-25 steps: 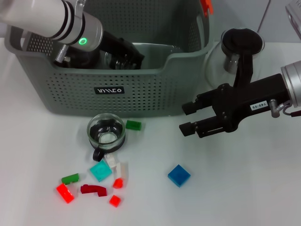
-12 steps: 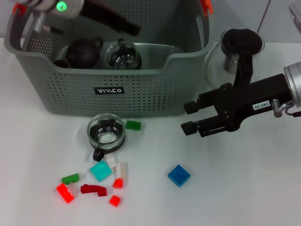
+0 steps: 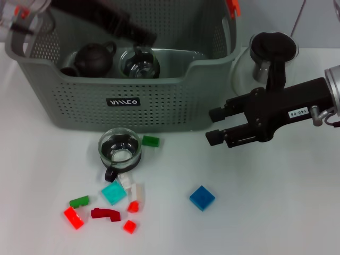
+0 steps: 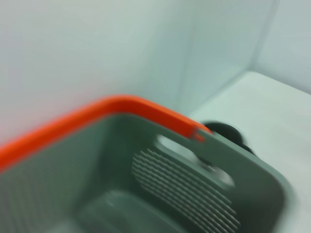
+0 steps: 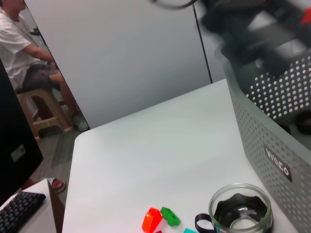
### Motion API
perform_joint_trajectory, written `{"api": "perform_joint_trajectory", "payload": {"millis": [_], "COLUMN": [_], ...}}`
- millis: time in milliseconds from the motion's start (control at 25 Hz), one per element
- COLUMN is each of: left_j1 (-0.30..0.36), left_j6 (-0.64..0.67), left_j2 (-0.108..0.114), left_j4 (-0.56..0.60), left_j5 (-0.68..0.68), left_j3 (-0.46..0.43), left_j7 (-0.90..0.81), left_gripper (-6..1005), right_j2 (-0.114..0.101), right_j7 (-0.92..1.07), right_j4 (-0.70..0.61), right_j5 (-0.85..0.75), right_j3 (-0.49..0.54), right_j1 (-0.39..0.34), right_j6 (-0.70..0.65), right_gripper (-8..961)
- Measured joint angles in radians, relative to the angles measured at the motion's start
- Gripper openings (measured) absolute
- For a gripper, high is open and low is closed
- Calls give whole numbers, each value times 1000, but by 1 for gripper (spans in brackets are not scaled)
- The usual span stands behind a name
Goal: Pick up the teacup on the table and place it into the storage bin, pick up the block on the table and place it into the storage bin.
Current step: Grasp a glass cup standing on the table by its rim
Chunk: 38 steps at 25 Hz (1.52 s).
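Head view, bin (image 3: 79, 103): it is being seen standing at the back of the table (image 3: 276, 212), with a dark teapot (image 3: 93, 58) and a glass cup (image 3: 139, 62) lying inside it.
Head view, left gripper (image 3: 141, 34): it is being held above the bin's interior, over the glass cup; whether its fingers are parted or closed cannot be told.
Head view, right gripper (image 3: 215, 125): it is being held over the table just right of the bin, fingers spread apart and nothing between them.
Head view, teacup (image 3: 120, 149): it is being seen upright on the table just in front of the bin, its black handle toward the robot.
Head view, blocks: a green block (image 3: 151, 141) is being seen just beside the teacup, a blue block (image 3: 202, 197) well apart to the right, and a teal block (image 3: 113, 192) among small red, white and green pieces.
Head view, pitcher (image 3: 265, 58): it is being seen right of the bin, behind the right arm.
Left wrist view, bin (image 4: 204, 194): its orange-edged rim and slotted wall are being shown from above; no fingers are being shown.
Right wrist view, teacup (image 5: 239, 210): it is being seen beside the bin (image 5: 272, 121), near a red block (image 5: 151, 220) and a green one (image 5: 170, 216).
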Motion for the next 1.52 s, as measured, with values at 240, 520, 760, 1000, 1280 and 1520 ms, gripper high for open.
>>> {"api": "perform_joint_trajectory", "payload": {"millis": [240,520,760,1000,1280,1520], "left_j1": [66,120,184,224,224,219], "left_j6": [187,291,268,157,8,-51], "left_j2": [-36,-42,-63,-95,-111,-112], "left_j4": [-107,-114,-59,9,74,109], "left_j5": [-11,-9,7,56,122,125], "left_j3": [0,-6,11,126,240,320], "left_j7": [-16,-5,117,214,232,213], "left_gripper": [833,830,828,827,825,824], "right_j2": [0,1,6,-4,-18,-21], "right_j7": [0,-5,-11,-5,-2,-3], "right_j4": [0,0,0,1,2,2], "right_j5": [0,10,11,13,13,13], "right_j3": [23,30,30,43,67,83], "right_j1": [0,4,-2,-5,-14,-22], "right_j6": [-5,-6,-6,-40,-79,-81], "right_gripper": [668,668,668,667,666,666]}}
